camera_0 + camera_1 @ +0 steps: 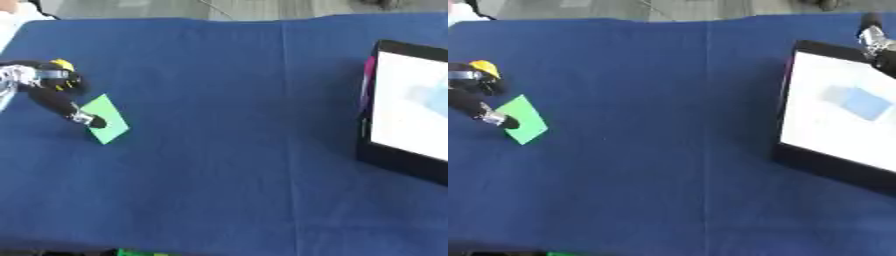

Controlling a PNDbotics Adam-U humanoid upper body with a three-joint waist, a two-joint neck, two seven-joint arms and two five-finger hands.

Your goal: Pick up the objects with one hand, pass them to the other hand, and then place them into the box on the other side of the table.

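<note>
A flat green card lies on the blue tablecloth at the left. My left hand comes in from the left edge, and one straight black finger rests on the card's near left edge. The card stays flat on the cloth. At the right stands the black box with a white inside, and a blue square lies in it. Part of my right hand shows at the box's far corner, too blurred to read.
The blue cloth covers the whole table between the card and the box. A pink strip shows on the box's left wall. Something green peeks out below the table's front edge.
</note>
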